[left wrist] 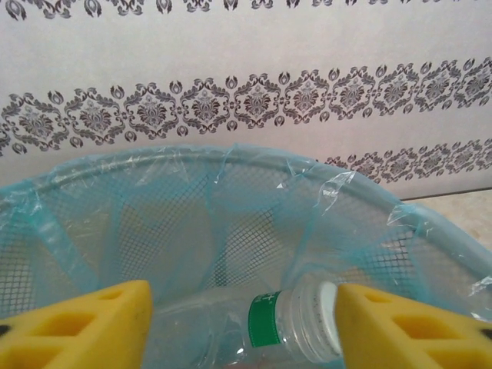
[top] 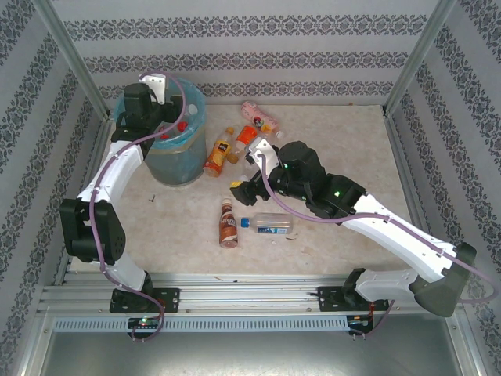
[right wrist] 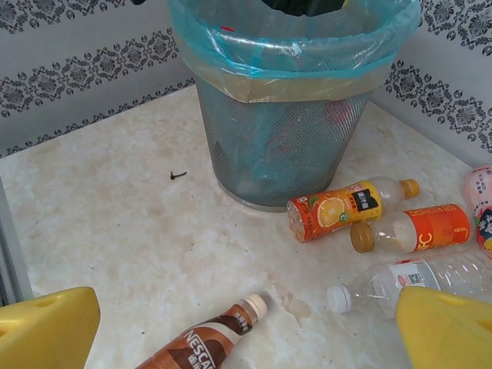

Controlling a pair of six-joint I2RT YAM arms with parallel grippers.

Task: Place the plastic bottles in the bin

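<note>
My left gripper (left wrist: 243,323) hangs over the bin (left wrist: 231,165), a mesh bucket lined with a light-blue bag. Its yellow fingers (left wrist: 92,327) stand wide apart. A clear bottle (left wrist: 261,327) with a green band and white cap lies lengthwise just beyond them, inside the bag. My right gripper (right wrist: 246,334) is open high over the table. A brown Nescafe bottle (right wrist: 204,342) lies on the table below, untouched. Further off lie an orange-juice bottle (right wrist: 346,209), an orange-labelled bottle (right wrist: 419,229), a clear bottle (right wrist: 415,278) and a pink one (right wrist: 480,204).
From above, the bin (top: 176,160) stands at the back left with the left arm (top: 117,168) reaching over it. A clear bottle with a blue cap (top: 270,225) lies beside the brown bottle (top: 228,223). Patterned walls close in the table.
</note>
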